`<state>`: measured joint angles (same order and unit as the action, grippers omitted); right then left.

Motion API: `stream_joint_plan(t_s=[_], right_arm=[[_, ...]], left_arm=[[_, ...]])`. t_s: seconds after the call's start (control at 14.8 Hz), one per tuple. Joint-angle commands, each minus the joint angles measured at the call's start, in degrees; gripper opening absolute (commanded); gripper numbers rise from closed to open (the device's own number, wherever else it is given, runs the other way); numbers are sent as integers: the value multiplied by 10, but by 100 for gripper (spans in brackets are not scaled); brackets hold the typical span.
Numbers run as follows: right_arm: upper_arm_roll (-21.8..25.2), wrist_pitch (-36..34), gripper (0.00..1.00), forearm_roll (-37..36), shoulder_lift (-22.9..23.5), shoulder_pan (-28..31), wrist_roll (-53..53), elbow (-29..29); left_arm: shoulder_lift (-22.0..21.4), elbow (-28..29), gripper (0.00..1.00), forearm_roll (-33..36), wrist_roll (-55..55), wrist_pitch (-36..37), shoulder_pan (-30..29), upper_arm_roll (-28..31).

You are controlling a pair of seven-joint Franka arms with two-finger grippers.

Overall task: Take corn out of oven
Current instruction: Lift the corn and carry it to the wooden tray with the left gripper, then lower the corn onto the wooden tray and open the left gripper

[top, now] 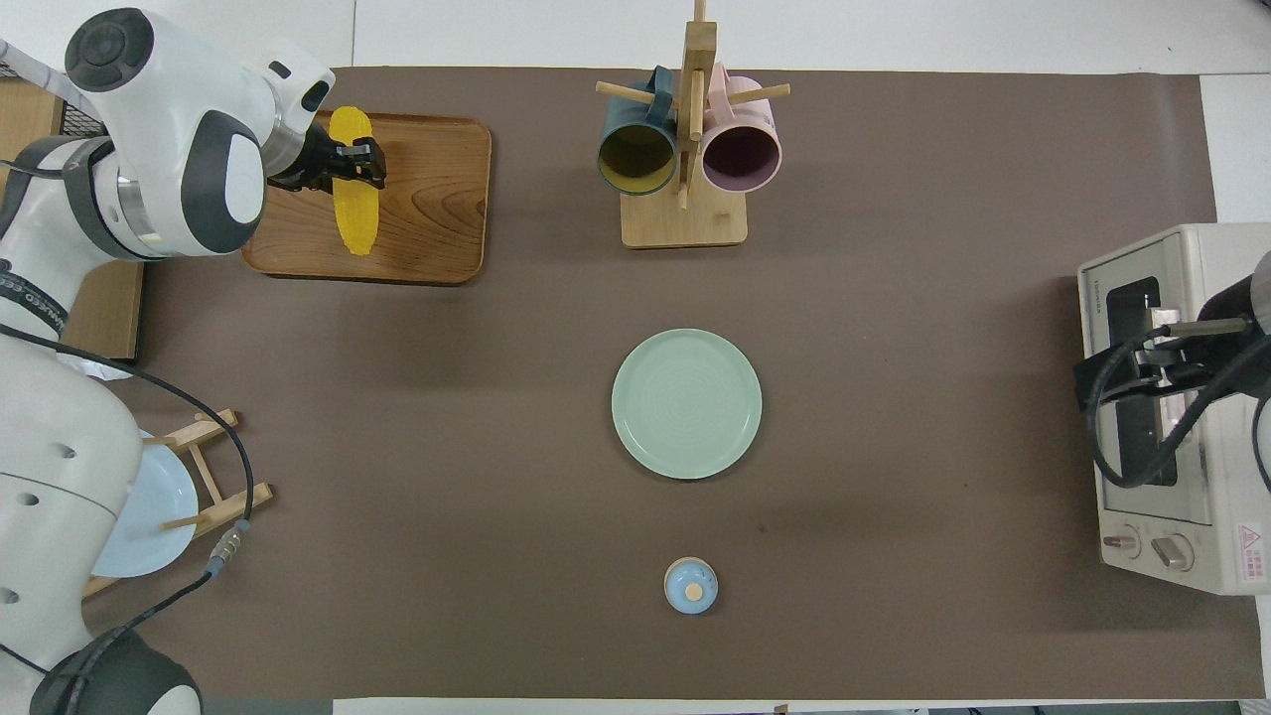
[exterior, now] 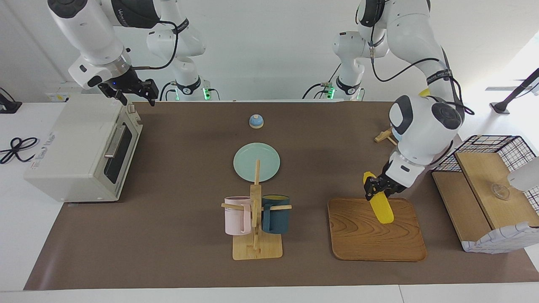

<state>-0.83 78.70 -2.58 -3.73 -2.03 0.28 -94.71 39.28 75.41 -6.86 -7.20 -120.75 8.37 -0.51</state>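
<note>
Oven (exterior: 80,147): at my right arm's end of the bench, door shut, nothing seen inside.
Right fingers (exterior: 135,94): spread open, empty, over the oven's top front edge; this arm waits.
Plate (exterior: 256,162): mid-bench, bare.
Mugs (exterior: 257,214): two hung on a wooden rack.
Corn (exterior: 378,203): out of the oven, held in the air above the tray (exterior: 370,235), long axis running away from me.
Left fingers (exterior: 376,186): closed across the corn's upper part, crosswise to its length.
Basket (exterior: 492,147): beside the tray.
Next: lower and let go, I judge.
</note>
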Motion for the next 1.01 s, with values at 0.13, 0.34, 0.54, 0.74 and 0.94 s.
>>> stream_joint_plan(t_s=[0.13, 0.34, 0.54, 0.74, 0.94], right_arm=[[62, 3, 100, 12, 20, -57, -16, 27], [68, 18, 100, 13, 34, -61, -16, 30], [64, 24, 100, 8, 29, -58, -16, 29], [52, 31, 100, 8, 31, -41, -17, 29], [38, 33, 100, 9, 30, -26, -17, 30]], left_arm=[[51, -31, 0, 33, -5, -29, -6, -5], [52, -31, 0, 37, -4, -33, -7, -5], [51, -30, 99, 81, 35, -35, -4, -5], [21, -20, 100, 85, 35, -21, -3, -6], [-35, 0, 100, 84, 33, 35, -3, -6]])
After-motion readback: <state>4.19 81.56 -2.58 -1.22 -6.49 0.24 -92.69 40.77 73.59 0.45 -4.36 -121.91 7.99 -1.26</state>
